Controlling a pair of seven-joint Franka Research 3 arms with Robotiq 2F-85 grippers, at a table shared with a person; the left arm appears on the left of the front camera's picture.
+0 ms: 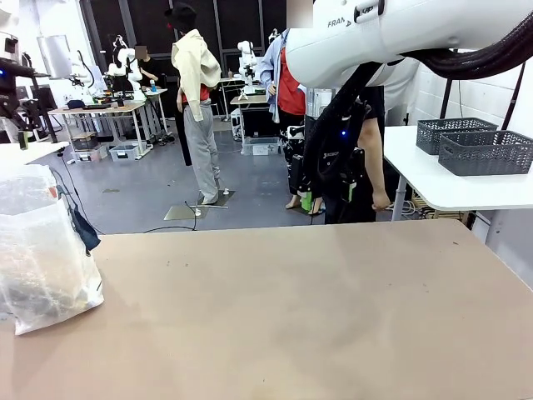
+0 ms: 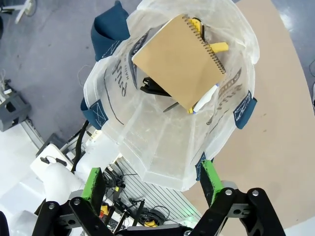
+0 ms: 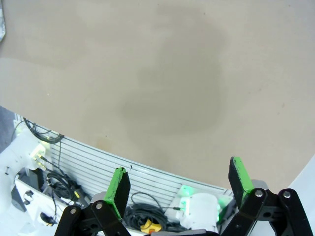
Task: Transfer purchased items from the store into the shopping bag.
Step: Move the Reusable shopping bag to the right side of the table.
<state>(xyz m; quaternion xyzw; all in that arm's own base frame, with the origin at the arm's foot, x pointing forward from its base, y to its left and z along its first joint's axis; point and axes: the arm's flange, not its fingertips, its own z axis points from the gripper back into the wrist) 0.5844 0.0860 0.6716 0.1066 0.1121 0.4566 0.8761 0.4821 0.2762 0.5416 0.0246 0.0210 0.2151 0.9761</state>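
Front view. The shopping bag (image 1: 46, 250) is seen standing at the left end of the brown table (image 1: 316, 317), slumped, with a navy strap handle (image 1: 83, 229) hanging off its right side. The rest of the tabletop in view is bare. A white arm (image 1: 391, 33) crosses the top right. A person (image 1: 366, 158) stands beyond the far edge, and two dark grey lattice baskets (image 1: 479, 146) sit on a white side table (image 1: 441, 187).

Left wrist view. The left gripper (image 2: 152, 179) is held above the bag's open mouth, its jaws spread wide and holding nothing. Inside the bag a brown spiral notebook (image 2: 179, 59) lies tilted across a black object (image 2: 155, 87), a white pen (image 2: 203, 100) and yellow items (image 2: 216, 47).

Right wrist view. The right gripper (image 3: 179, 184) is likewise spread and empty, poised over bare tabletop near the table's edge.

Risks, as judged. The thin bag walls could be snagged or pushed over by a descending finger, since the bag stands near the table's end. A further item dropped onto the tilted notebook could slide off or lodge across the mouth.
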